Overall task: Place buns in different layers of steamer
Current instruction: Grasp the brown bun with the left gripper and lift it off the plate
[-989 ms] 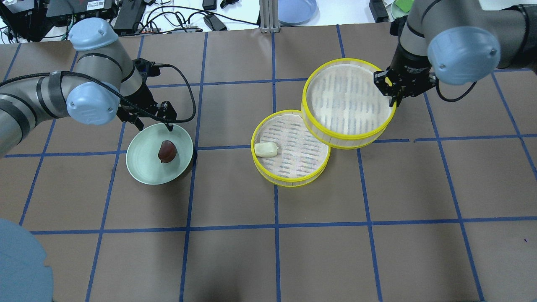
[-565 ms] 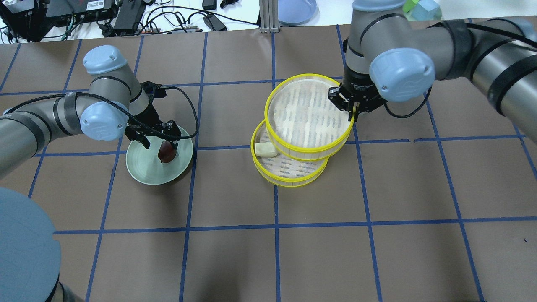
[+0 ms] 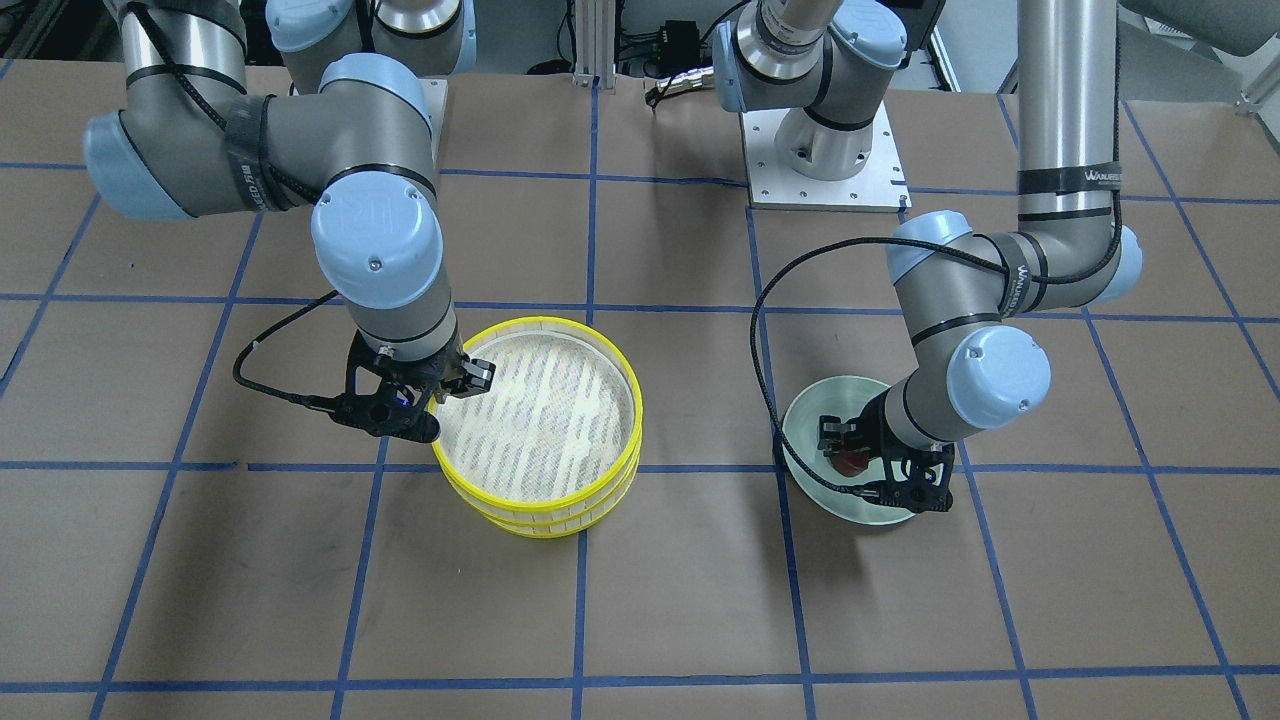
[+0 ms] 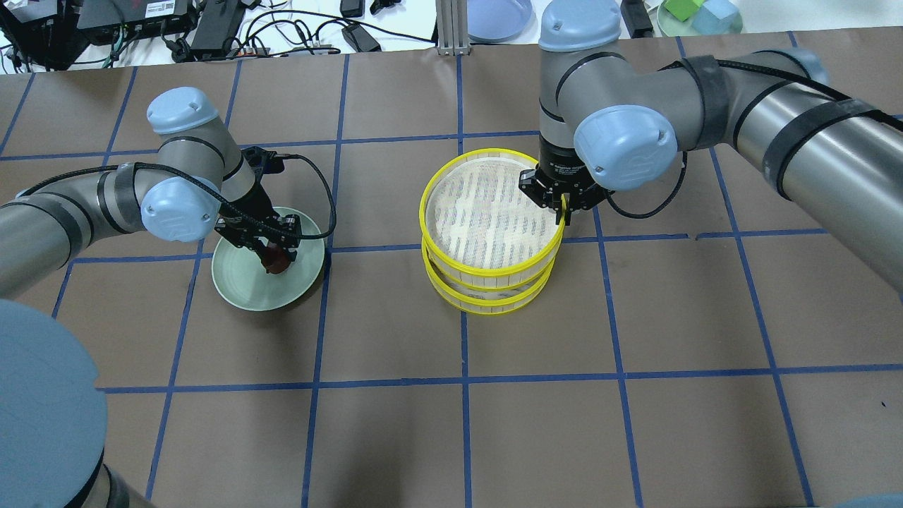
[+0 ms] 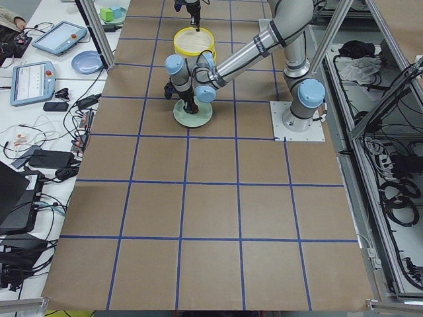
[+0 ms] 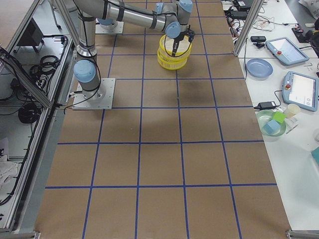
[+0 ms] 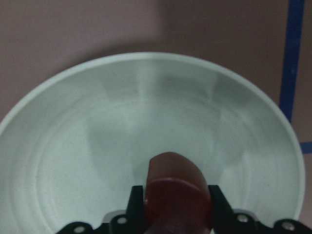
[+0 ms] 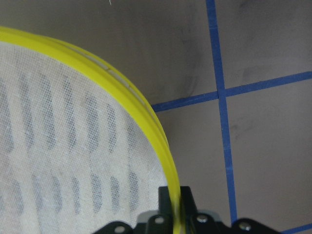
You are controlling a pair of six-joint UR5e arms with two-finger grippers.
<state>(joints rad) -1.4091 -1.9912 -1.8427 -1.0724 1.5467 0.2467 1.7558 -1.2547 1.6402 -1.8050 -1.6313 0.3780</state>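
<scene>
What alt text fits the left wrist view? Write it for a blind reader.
The left gripper is closing on a dark reddish-brown bun, seen from just above. A pale mint-green plate fills the view behind it, with brown table and blue tape beyond.

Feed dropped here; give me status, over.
Left gripper closing on brown bun, at green plate. Right gripper shut on upper tray rim, stacked over lower tray. Nothing seen in the way.
</scene>
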